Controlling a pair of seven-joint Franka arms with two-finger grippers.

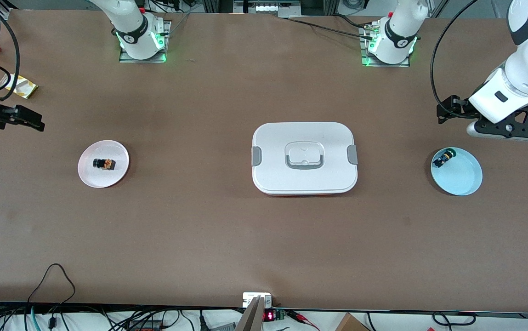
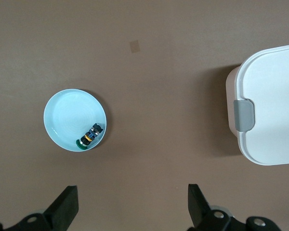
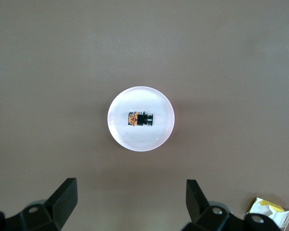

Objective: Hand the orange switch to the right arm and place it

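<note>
two switches wait on separate plates: the orange switch [image 1: 104, 163] lies on its side on a pink plate [image 1: 90, 177] toward the right arm's end; a green-capped switch [image 1: 443, 159] sits in a blue plate [image 1: 463, 181] by the lidded white box [image 1: 304, 157]. the left gripper [image 1: 506, 131] and right gripper [image 1: 18, 117] hover with fingers spread wide, empty. grabbing the green lookalike would spoil the handover. no lettering is legible.

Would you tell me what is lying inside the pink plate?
One small switch with a black end and orange body lies on its side in the pink plate. The plate under it is uncovered.
</note>
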